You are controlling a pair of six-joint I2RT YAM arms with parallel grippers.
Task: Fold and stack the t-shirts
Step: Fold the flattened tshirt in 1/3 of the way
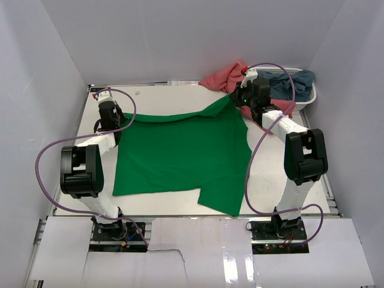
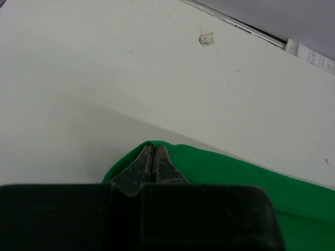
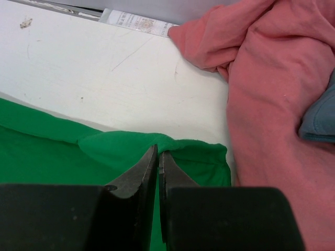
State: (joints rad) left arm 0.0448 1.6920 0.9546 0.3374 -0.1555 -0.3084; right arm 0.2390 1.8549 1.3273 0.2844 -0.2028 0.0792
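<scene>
The bright green t-shirt (image 1: 180, 153) lies spread over the middle of the white table. My left gripper (image 1: 111, 118) is shut on its far left corner; in the left wrist view (image 2: 153, 148) the closed fingers pinch the green cloth (image 2: 235, 172). My right gripper (image 1: 243, 98) is shut on its far right corner; in the right wrist view (image 3: 158, 151) the fingers pinch a fold of green cloth (image 3: 120, 146). The salmon-pink t-shirt (image 1: 223, 78) lies bunched at the back right, also in the right wrist view (image 3: 261, 83). The grey-blue t-shirt (image 1: 293, 84) lies in the basket.
A white slatted basket (image 1: 309, 99) stands at the back right corner, with pink and grey-blue cloth spilling from it. White walls close in the table on three sides. Purple cables loop beside both arms.
</scene>
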